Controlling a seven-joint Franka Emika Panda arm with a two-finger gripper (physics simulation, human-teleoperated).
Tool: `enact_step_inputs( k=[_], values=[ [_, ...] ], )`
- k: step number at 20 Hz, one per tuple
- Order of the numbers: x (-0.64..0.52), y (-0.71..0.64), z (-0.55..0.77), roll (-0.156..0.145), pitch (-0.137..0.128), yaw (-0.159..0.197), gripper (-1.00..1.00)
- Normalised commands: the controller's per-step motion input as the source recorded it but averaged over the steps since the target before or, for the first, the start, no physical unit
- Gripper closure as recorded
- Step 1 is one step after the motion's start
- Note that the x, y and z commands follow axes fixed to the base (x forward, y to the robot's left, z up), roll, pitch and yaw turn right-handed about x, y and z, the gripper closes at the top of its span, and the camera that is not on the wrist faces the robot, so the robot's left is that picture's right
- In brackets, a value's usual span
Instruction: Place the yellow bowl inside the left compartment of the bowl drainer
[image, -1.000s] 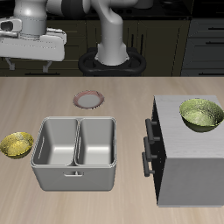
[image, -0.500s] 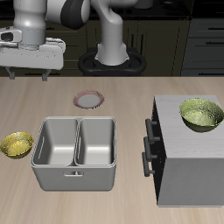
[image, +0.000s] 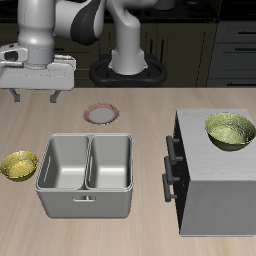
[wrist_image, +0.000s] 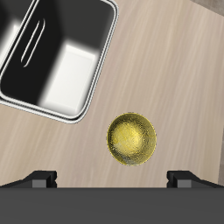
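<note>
The small yellow bowl (image: 19, 165) sits upright on the table beside the bowl drainer (image: 87, 205), a grey two-compartment tub. Both compartments are empty, including the left compartment (image: 64, 166). My gripper (image: 34, 97) hangs open high above the table, farther back than the bowl, with nothing between its fingers. The wrist view looks straight down on the yellow bowl (wrist_image: 132, 138), which lies between the two fingertips of the gripper (wrist_image: 112, 178) and well below them. One end of the bowl drainer (wrist_image: 61, 79) shows beside it.
A big grey cabinet (image: 215, 195) with dark handles stands beside the drainer. A larger yellow-green bowl (image: 230, 131) rests on top of it. A pinkish ring-shaped plate (image: 103, 113) lies behind the drainer, in front of the robot base (image: 127, 70).
The gripper has come down and a little toward the table's front, still open. The bowl and the drainer have not moved.
</note>
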Motion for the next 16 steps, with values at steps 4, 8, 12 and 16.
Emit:
enact_step_inputs(
  k=[4, 8, 12, 16],
  values=[
    [0.05, -0.03, -0.26, -0.007, 0.018, 0.016, -1.00],
    [0.02, -0.02, -0.25, -0.010, 0.017, -0.011, -1.00],
    [0.05, -0.08, -0.27, -0.005, 0.024, 0.012, -1.00],
    [0.02, -0.08, -0.21, -0.007, 0.017, -0.006, -1.00]
  ],
)
